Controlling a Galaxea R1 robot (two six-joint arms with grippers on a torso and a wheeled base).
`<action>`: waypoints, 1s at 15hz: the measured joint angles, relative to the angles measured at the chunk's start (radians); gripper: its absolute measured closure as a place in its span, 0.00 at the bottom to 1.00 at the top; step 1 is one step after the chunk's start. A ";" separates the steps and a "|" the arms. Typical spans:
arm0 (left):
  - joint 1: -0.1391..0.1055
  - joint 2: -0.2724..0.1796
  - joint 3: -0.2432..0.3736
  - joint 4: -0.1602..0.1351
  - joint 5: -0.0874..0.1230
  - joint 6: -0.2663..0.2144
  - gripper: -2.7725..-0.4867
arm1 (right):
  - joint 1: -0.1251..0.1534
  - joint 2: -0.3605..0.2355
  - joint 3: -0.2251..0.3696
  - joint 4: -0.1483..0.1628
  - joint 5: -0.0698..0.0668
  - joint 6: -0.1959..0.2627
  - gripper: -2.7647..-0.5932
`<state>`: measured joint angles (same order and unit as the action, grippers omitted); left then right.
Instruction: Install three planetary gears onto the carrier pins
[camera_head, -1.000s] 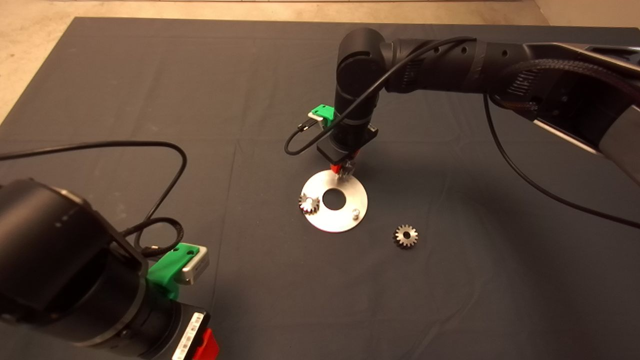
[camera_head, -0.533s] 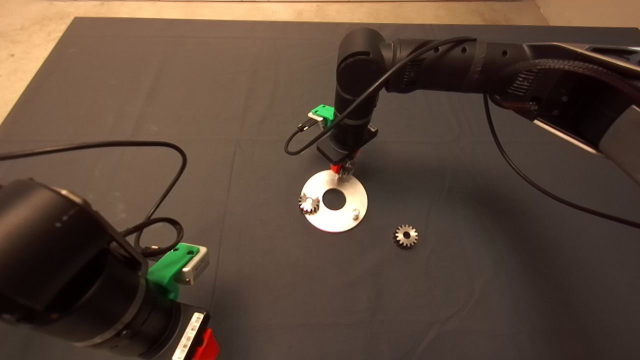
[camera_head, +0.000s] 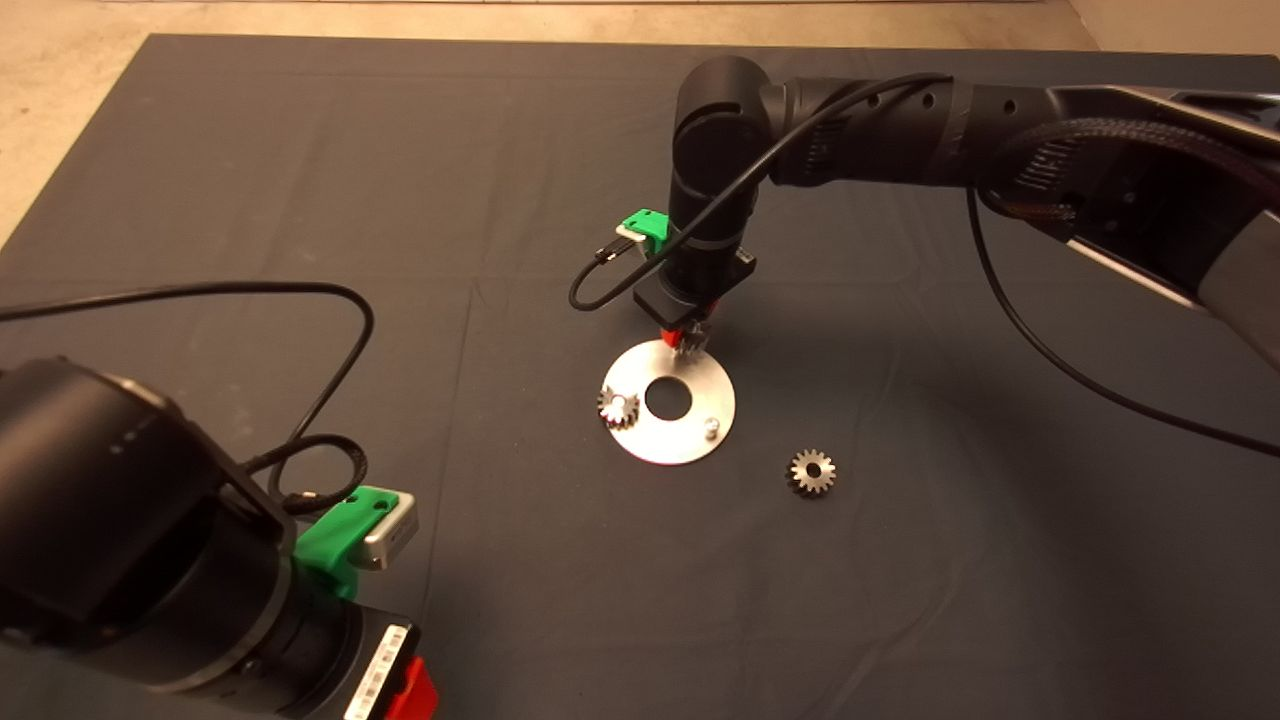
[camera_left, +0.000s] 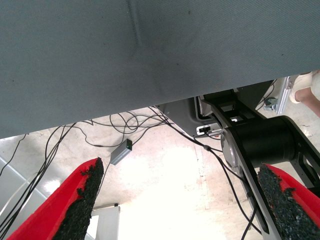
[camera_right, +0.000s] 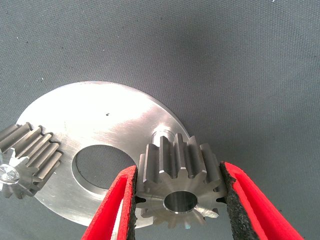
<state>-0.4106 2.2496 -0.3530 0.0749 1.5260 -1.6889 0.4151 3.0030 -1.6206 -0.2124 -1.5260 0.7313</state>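
Our right gripper (camera_right: 177, 200) clamps the second gear (camera_right: 177, 187) just above a pin (camera_right: 162, 134) on the disc (camera_head: 690, 440). Next we must centre its hole over that pin and lower. Our left gripper (camera_left: 175, 200) waits open off the worktop.

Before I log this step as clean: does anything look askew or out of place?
Nothing looks damaged. The gear in the right claw sits beside its pin, not yet on it. One gear is seated on the disc; another lies loose on the mat. The left claw is parked, open.
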 joint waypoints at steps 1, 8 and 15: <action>0.000 0.000 0.000 0.000 0.000 0.000 0.25 | 0.000 0.000 0.000 0.001 0.000 0.000 0.81; 0.000 0.000 0.000 0.000 0.000 0.000 0.25 | 0.000 0.000 0.000 0.003 0.000 0.000 0.81; 0.000 0.000 0.000 0.000 0.000 0.000 0.25 | 0.001 0.000 0.000 0.010 0.000 0.000 0.82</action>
<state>-0.4106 2.2494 -0.3530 0.0749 1.5260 -1.6889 0.4160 3.0030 -1.6202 -0.2026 -1.5260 0.7317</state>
